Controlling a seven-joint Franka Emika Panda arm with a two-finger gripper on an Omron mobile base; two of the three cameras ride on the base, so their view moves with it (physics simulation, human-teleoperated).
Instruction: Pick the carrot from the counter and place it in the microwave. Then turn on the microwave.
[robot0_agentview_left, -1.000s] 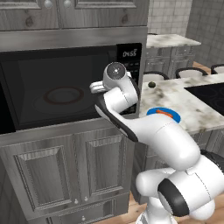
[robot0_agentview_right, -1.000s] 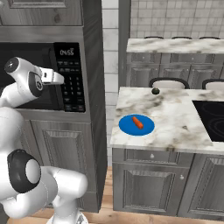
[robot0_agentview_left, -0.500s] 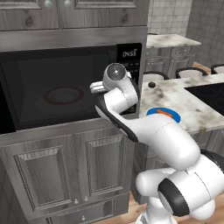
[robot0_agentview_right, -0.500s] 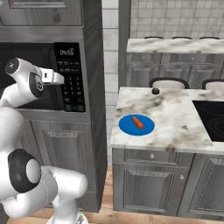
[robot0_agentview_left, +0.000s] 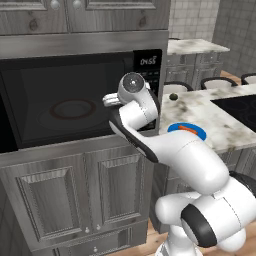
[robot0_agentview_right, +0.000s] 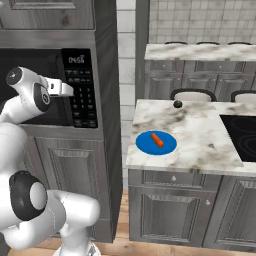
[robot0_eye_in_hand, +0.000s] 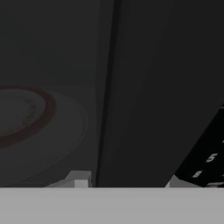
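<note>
Two-finger gripper (robot0_eye_in_hand: 124, 180) pressed up at dark glass door of large black built-in microwave (robot0_agentview_left: 65, 107), tips parted about halfway, nothing between them. Short orange carrot (robot0_agentview_right: 157, 140) well off to their right, on round blue plate (robot0_agentview_right: 145, 146) atop marbled counter (robot0_agentview_right: 200, 137). Risk: tips skidding off glass; door shut, carrot unfetched.

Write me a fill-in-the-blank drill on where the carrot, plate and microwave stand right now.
1. The carrot lies on a round ____ plate.
2. That plate rests on the marbled ____.
3. The microwave door is ____.
4. The microwave's keypad sits on its ____ side, seen from the front.

Missing words: blue; counter; closed; right
</note>
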